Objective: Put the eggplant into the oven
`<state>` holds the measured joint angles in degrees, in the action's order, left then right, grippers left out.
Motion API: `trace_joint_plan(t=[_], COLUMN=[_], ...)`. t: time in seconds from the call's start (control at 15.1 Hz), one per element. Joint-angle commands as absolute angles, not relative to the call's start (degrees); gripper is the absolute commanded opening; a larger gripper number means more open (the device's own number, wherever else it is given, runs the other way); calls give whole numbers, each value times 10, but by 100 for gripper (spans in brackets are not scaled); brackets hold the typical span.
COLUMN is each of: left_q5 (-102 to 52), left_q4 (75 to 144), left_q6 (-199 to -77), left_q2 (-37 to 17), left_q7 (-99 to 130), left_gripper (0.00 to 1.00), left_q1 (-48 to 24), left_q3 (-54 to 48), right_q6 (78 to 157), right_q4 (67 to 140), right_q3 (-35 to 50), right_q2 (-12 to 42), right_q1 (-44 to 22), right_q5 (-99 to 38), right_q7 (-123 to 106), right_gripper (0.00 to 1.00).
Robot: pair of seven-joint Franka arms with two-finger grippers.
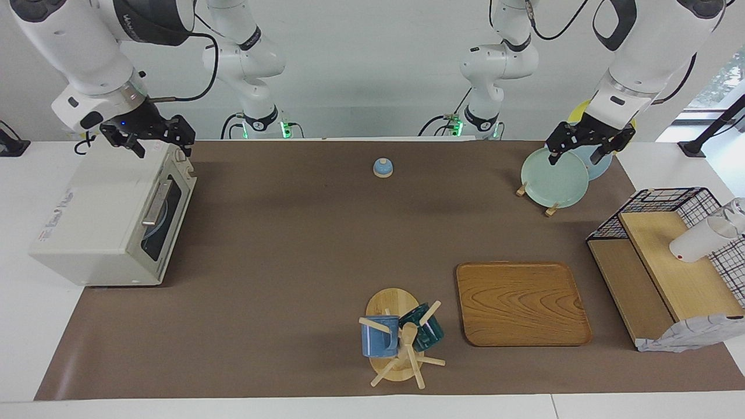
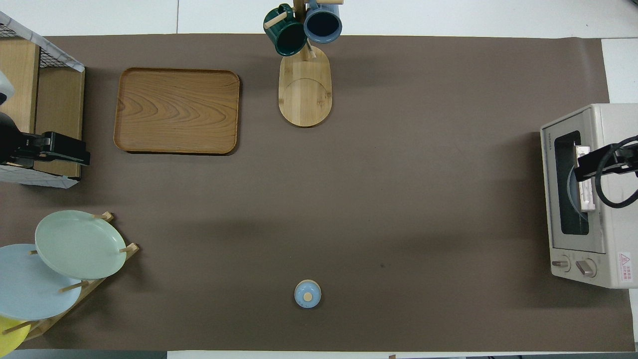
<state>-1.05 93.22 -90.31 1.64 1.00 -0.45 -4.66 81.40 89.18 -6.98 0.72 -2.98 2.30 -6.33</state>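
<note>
Cream-white oven (image 1: 110, 224) sits shut; right gripper (image 1: 156, 137) hovers over it, left gripper (image 1: 586, 148) near the plates (image 1: 556, 177), both spread, holding nothing.

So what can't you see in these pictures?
- Eggplant: it shows in neither view.
- Inside of the oven: its shut dark glass door partly hides it in both views. The right tool, over the oven, covers part of the door in the overhead view.
- Yellow plate: cut off by the overhead view's edge. The left tool, near the plates, mostly covers it in the facing view.
- Blue mug: cut off by the overhead view's top edge.
</note>
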Motion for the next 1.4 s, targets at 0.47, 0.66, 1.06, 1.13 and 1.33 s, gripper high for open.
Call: trace_joint_plan(t=[0.47,0.66,1.06,1.13,1.33], left_q5=[1,1,1,1,1], left_q4=[926,926,926,927,927], left_q6=[-905,-904,-897,-898,-898], left_q2=[15,15,16,16,15], left_q7=[8,8,10,9,10], left_gripper=[100,100,100,100,100], left_q1=[-5,-5,-4,-3,1], left_q3=[-47,-47,-47,-47,-47], right_q6=[832,831,827,827,827], right_q4=[904,904,901,897,889], right_q3=[-75,-70,-61,-62,-63], right_q2=[2,2,7,9,10], right_q1=[-26,-14,0,-2,-5], right_q5=[7,6,6,6,6], right_q7=[-75,-75,-75,-75,-75], right_gripper=[100,100,100,100,100])
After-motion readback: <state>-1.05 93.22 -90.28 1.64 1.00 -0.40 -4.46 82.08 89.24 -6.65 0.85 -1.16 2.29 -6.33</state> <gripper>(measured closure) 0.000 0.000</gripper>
